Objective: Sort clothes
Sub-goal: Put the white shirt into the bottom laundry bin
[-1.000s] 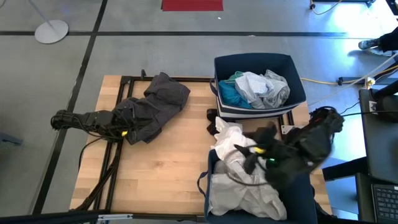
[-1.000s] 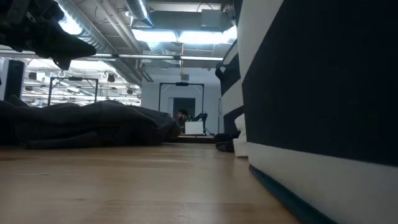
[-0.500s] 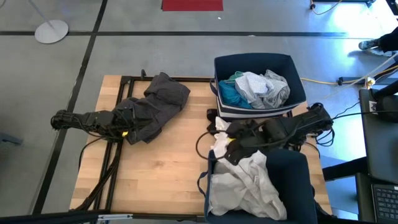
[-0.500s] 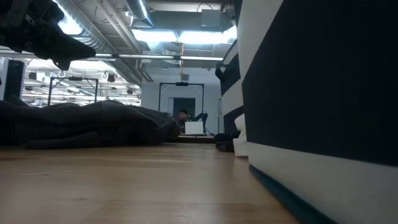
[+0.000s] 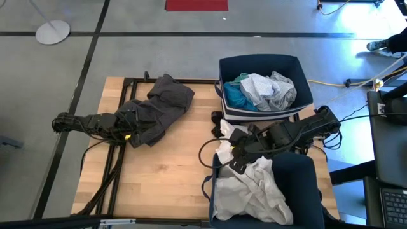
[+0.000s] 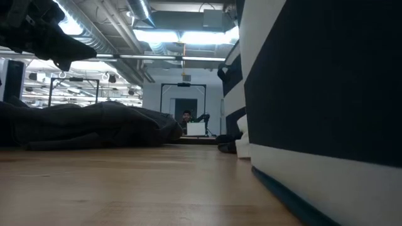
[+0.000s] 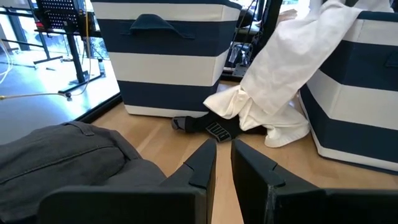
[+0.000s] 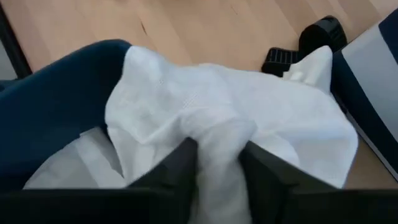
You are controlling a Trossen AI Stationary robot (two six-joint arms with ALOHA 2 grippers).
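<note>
The right end effector (image 5: 234, 154) reaches over the near navy-and-white striped fabric bin (image 5: 299, 184), its fingers (image 8: 180, 165) pinching a fold of the crumpled white garment (image 8: 217, 118), which hangs over the bin's rim onto the wooden worktop (image 5: 165, 178). The step in hand appears to be gathering this garment; next it likely needs lifting clear and dropping fully inside. The left end effector (image 7: 222, 162), nearly clenched on nothing, rests by the dark grey garment (image 5: 156, 108) across the worktop.
</note>
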